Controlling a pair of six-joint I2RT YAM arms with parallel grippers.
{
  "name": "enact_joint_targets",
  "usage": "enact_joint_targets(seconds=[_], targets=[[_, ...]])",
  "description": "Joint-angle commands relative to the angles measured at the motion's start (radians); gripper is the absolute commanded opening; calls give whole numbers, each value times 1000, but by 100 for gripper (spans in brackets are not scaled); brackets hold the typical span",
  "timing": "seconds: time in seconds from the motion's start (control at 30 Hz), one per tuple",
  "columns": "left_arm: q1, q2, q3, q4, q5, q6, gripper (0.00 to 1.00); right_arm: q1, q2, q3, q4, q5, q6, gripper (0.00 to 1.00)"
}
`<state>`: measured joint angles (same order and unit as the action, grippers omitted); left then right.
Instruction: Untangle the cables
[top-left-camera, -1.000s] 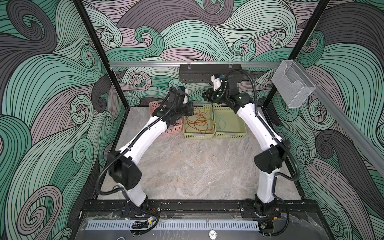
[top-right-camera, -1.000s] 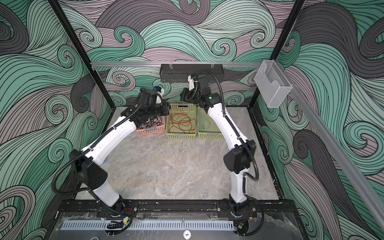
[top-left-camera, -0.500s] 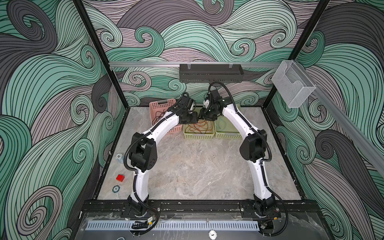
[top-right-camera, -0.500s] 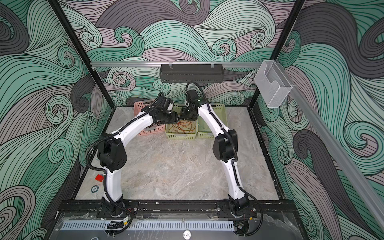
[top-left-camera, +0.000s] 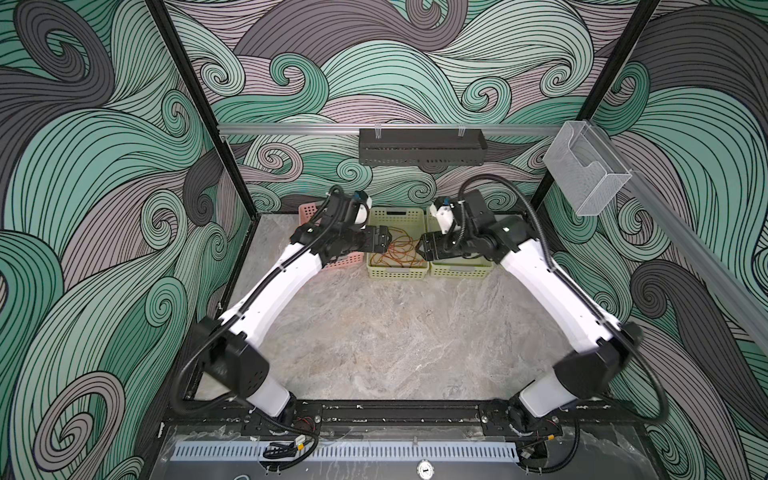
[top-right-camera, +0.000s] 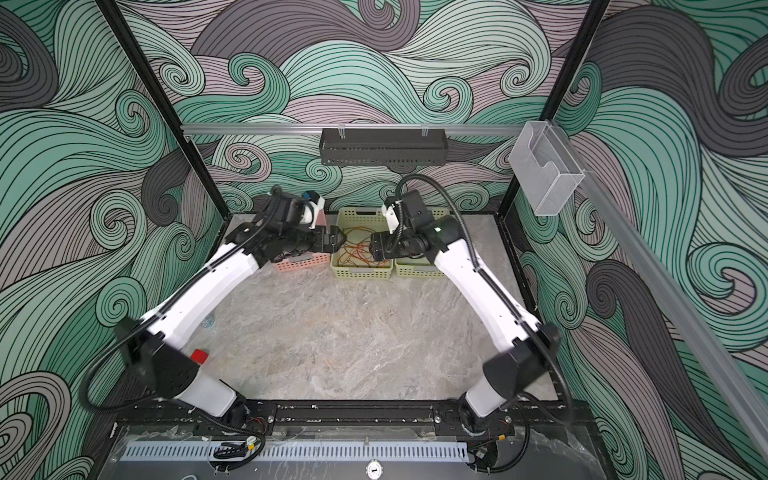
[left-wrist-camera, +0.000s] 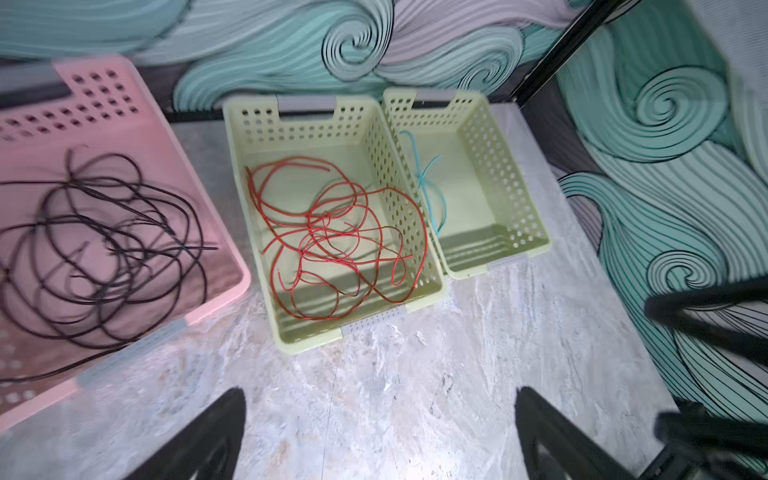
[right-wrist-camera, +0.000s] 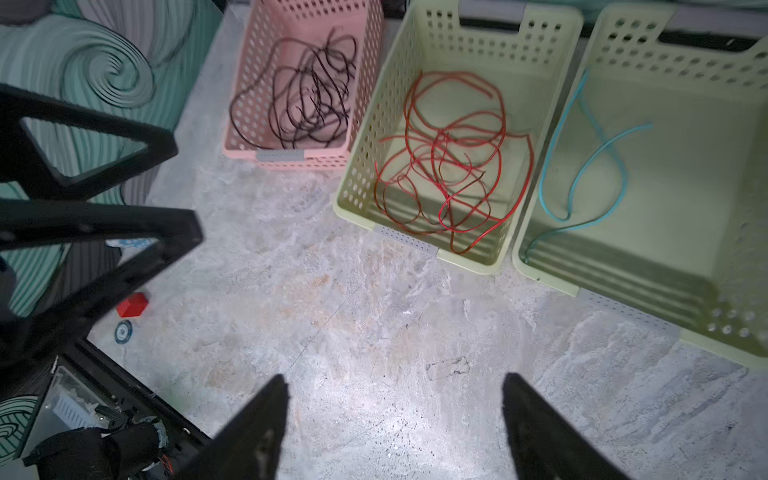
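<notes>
The cables lie sorted in three baskets at the back of the table. Black cables (left-wrist-camera: 104, 249) (right-wrist-camera: 303, 104) are coiled in the pink basket (left-wrist-camera: 216, 232) (right-wrist-camera: 257, 83). A red tangle (left-wrist-camera: 332, 237) (right-wrist-camera: 449, 153) (top-left-camera: 399, 253) (top-right-camera: 357, 253) fills the middle green basket (left-wrist-camera: 361, 324) (right-wrist-camera: 361, 166). One teal cable (left-wrist-camera: 428, 187) (right-wrist-camera: 598, 153) is in the right green basket (left-wrist-camera: 498, 187) (right-wrist-camera: 623, 270). My left gripper (top-left-camera: 384, 243) (top-right-camera: 338, 241) (left-wrist-camera: 380, 395) hovers open at the middle basket's left side. My right gripper (top-left-camera: 424, 251) (top-right-camera: 374, 251) (right-wrist-camera: 394, 378) hovers open at its right side. Neither holds anything.
A small red block (top-right-camera: 199, 356) (right-wrist-camera: 132, 304) and a round blue-white disc (right-wrist-camera: 123, 331) lie near the table's left edge. A black shelf (top-left-camera: 422, 145) and a clear bin (top-left-camera: 586, 174) hang on the walls. The left gripper's fingers (right-wrist-camera: 83, 232) show in the right wrist view.
Half a second ago both arms reached in with the grippers close together over the middle basket. Now the elbows are swung outward and the grippers stand apart at its two sides.
</notes>
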<state>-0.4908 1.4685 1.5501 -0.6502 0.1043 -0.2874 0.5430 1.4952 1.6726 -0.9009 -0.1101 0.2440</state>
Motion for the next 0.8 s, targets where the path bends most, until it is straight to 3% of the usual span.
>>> enact_joint_targets(seconds=[0.0,0.1,0.2,0.27,0.33,0.43,0.47,0.57,0.63,0.77], targets=[[-19,-226,-154,9,-96,79,99,13,-220,-223,181,28,-10,100],[-30,-445,-345,14,-209,96,99,22,-443,-447,300,97,-10,100],[-36,-642,-536,43,-333,74,99,26,-626,-691,391,319,196,100],[-37,-742,-691,126,-450,68,99,26,-731,-885,502,429,216,100],[-35,-818,-847,248,-555,144,99,26,-822,-1074,703,491,58,100],[-34,-888,-1008,417,-556,327,99,23,-892,-1286,1013,546,-178,100],[-34,-900,-1044,486,-563,373,99,22,-898,-1339,1114,557,-257,100],[-29,-890,-1125,673,-667,340,99,9,-904,-1442,1294,522,-425,100],[-13,-812,-1190,808,-725,378,99,-30,-861,-1497,1411,509,-461,100],[65,-586,-1282,1097,-684,507,99,-178,-715,-1522,1479,367,-496,100]])
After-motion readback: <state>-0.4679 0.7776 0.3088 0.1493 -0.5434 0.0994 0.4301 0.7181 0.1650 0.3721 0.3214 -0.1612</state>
